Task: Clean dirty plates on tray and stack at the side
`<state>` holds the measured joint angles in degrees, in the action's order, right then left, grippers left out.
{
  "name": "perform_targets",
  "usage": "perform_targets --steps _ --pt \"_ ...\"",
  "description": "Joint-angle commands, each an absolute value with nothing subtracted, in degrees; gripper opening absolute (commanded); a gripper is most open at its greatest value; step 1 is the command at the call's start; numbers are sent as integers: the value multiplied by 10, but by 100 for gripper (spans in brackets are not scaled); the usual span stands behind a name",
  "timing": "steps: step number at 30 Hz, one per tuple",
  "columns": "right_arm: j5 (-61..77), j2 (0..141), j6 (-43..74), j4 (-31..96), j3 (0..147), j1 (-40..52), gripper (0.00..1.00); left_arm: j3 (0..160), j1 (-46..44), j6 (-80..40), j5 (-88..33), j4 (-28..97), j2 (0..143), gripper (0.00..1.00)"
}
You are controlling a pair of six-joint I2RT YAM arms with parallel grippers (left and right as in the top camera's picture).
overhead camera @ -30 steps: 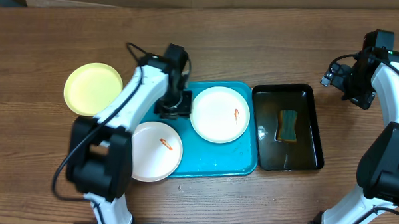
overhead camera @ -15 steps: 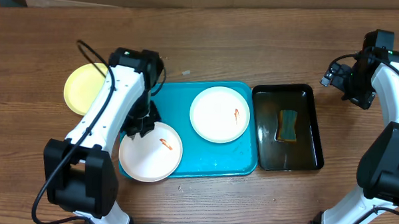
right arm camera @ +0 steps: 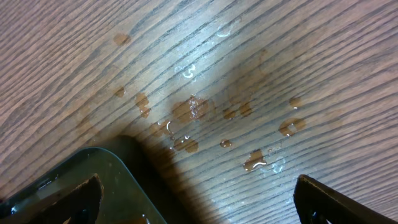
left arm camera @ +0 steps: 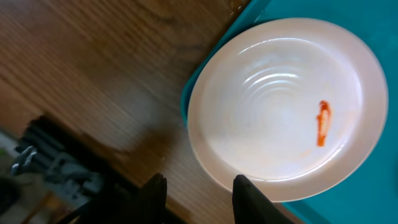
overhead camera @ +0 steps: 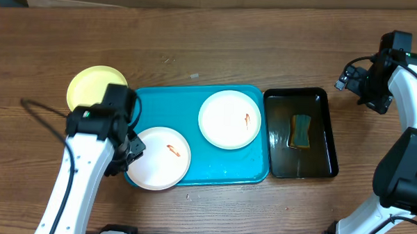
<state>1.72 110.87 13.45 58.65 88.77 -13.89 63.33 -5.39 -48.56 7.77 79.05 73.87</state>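
The turquoise tray [overhead camera: 195, 109] holds two white plates, each with a red-orange smear. One [overhead camera: 230, 119] is at its back right. The other [overhead camera: 158, 157] is at the front left and overhangs the tray's edge; it shows in the right half of the left wrist view [left arm camera: 286, 109]. The yellow-green plate [overhead camera: 91, 92] lies on the table left of the tray, partly under my left arm. My left gripper [overhead camera: 132, 150] is open and empty [left arm camera: 199, 193], over the wood just beside the front-left plate's rim. My right gripper [overhead camera: 356, 84] is wide open and empty [right arm camera: 196, 199] above the table, right of the tub.
A black tub [overhead camera: 299, 165] with water and a sponge [overhead camera: 302, 130] stands right of the tray; its corner shows in the right wrist view [right arm camera: 93, 180]. Water drops [right arm camera: 193, 112] lie on the wood beside it. The tray's edge shows in the left wrist view [left arm camera: 373, 208].
My left arm has swung from the tray's back left toward the front left, and its gripper now sits at the front-left plate's rim. Plates and right arm have not moved.
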Motion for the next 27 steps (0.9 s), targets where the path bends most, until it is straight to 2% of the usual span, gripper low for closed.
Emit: perform_targets --steps 1,3,4,5,7,17,27 --pt "21 1104 135 585 899 -141 100 587 -41 -490 26 745 722 39" --pt "21 1104 135 585 899 -141 100 562 -41 -484 18 708 729 40" --pt "21 1104 135 585 899 -141 100 553 -41 -484 18 696 732 45" --pt "21 1104 135 585 899 -141 100 544 -41 -484 18 686 736 57" --pt "21 1104 135 585 899 -141 100 528 -41 -484 18 675 747 63" --pt "21 1104 135 585 899 -141 100 510 -36 -482 38 662 772 58" --pt "21 1104 135 585 899 -141 100 500 7 -453 34 662 772 57"
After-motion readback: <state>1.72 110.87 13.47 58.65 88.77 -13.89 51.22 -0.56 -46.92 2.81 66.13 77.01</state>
